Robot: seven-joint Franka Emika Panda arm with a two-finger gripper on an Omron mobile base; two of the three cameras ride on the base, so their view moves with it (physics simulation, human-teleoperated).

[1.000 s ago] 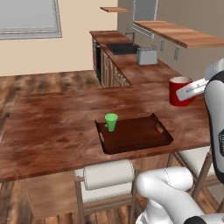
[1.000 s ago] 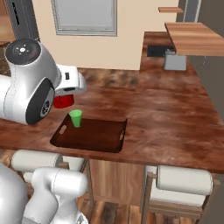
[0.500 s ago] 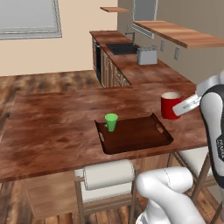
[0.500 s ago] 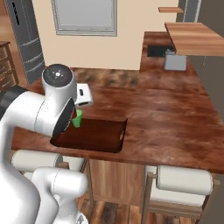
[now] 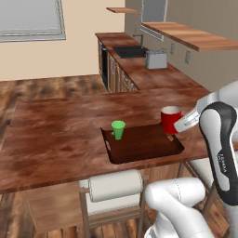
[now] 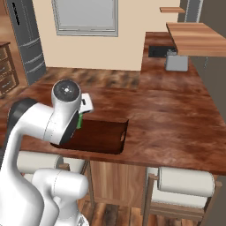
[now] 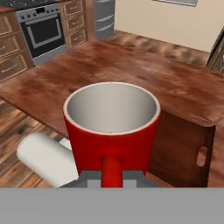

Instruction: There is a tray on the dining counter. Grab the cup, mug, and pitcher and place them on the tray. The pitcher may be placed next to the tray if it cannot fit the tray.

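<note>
Your hand point(image 5: 182, 124) sits right of centre in the left base view, clenched on the handle of the small red cylindrical mug point(image 5: 170, 120); in the hand view that mug point(image 7: 112, 127) takes the middle of the frame, its pale grey inside facing up, with the red handle running down to the bottom edge between the finger tips. In the left base view the mug is upright at the right-hand short end of the dark brown rectangular wooden tray point(image 5: 144, 148), overlapping the tray's far right corner; you cannot tell from these pictures whether it hangs above the rim or touches it. In the hand view the tray point(image 7: 186, 151) lies to the right of the mug, a cut-out handle showing near the right edge. The small bright green tapered cup point(image 5: 118, 129) stands upright inside the tray at its far left corner, well apart from the mug; in the right base view a sliver of the cup point(image 6: 80, 122) peeks out beside the arm at centre left. The tray rests near the front edge of the broad reddish-brown wood-grain worktop point(image 5: 60, 135), which spans the middle of both base views. A white roll-backed stool point(image 5: 115, 184) stands under that edge, lower centre of the left base view.
</note>
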